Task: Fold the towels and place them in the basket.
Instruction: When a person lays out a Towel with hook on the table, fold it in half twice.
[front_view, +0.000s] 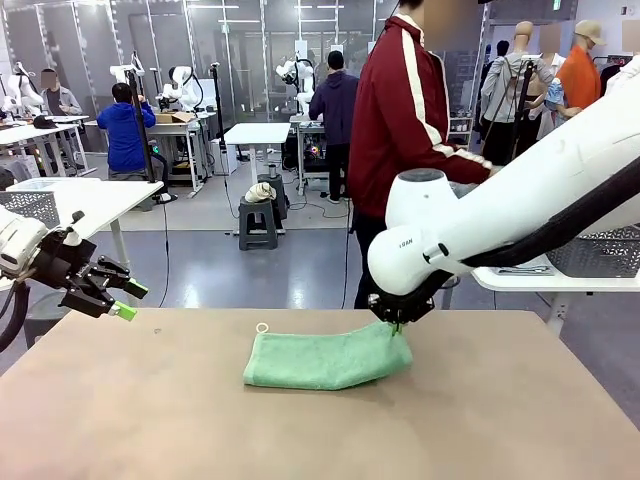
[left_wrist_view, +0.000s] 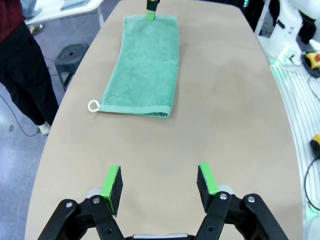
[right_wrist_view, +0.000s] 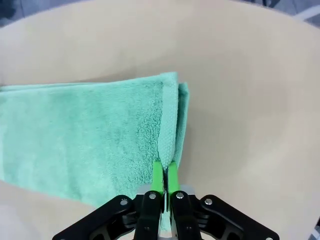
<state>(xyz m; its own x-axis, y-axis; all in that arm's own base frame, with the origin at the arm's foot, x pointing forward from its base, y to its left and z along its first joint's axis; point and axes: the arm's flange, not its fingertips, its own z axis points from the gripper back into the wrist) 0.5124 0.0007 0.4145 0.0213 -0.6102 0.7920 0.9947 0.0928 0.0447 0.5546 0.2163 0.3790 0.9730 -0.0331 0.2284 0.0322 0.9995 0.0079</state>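
A mint green towel (front_view: 325, 358) lies folded in a long strip across the middle of the brown table (front_view: 300, 430), its white corner loop (front_view: 262, 327) at the far left end. My right gripper (front_view: 398, 322) is shut on the towel's right end, lifting that edge slightly; in the right wrist view the green pads (right_wrist_view: 158, 179) pinch the towel (right_wrist_view: 85, 130) hem. My left gripper (front_view: 122, 301) hovers open above the table's left edge, well apart from the towel (left_wrist_view: 145, 65); nothing lies between its fingers (left_wrist_view: 111, 186). The basket is on the white side table at the right.
A person in a dark red jacket (front_view: 405, 120) stands at the far side of the table. A white side table (front_view: 560, 280) with a grey mesh crate (front_view: 600, 250) stands at the right. Bare tabletop surrounds the towel.
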